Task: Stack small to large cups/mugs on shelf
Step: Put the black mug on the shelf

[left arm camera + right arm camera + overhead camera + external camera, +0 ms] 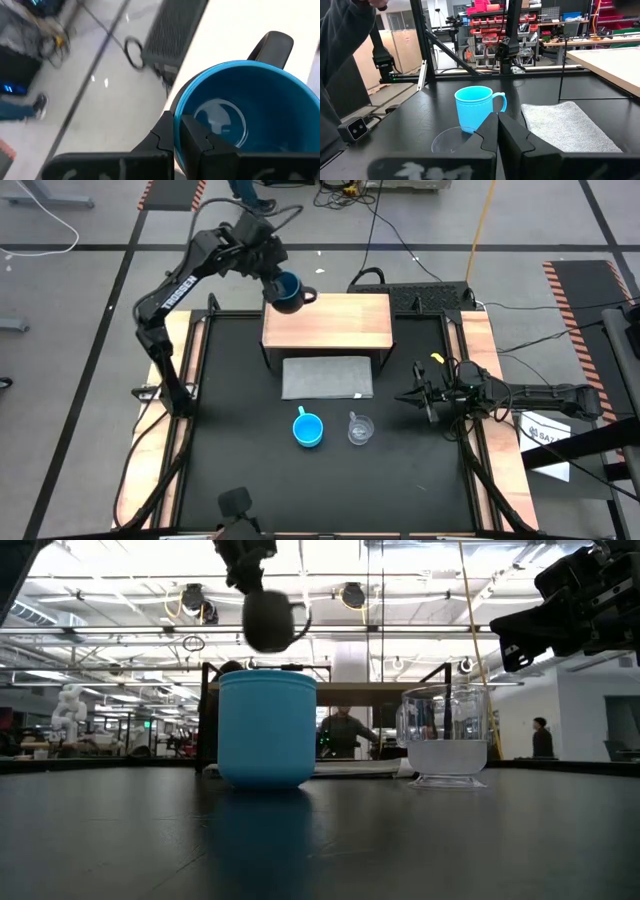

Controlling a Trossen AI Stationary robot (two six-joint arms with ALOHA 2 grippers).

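Black surface w/ wooden side rails, workshop floor w/ cables beyond; a person stands in the background of the low view.

Left hand is clenched on the rim of the navy mug, one finger inside the blue bowl and one outside per the wrist view. Mug hangs just under that hand, above the shelf's back-left corner and half past its edge; in the low view it's up in the air, not yet set down. Handle points away from the hand, toward the shelf middle.

Right hand is clenched on nothing, parked over the surface's right side. Clear cup sits near it, just ahead of its fingers, w/ the light-blue mug a bit farther on. Grey mat lies beside them, btwn mugs and shelf.

Step in hand, by my read: placing the biggest mug as the stack base. Next move prob needs the left hand to shift the mug fully over the wood top, lower it upright, then let go. After that, light-blue mug goes in, clear cup last.
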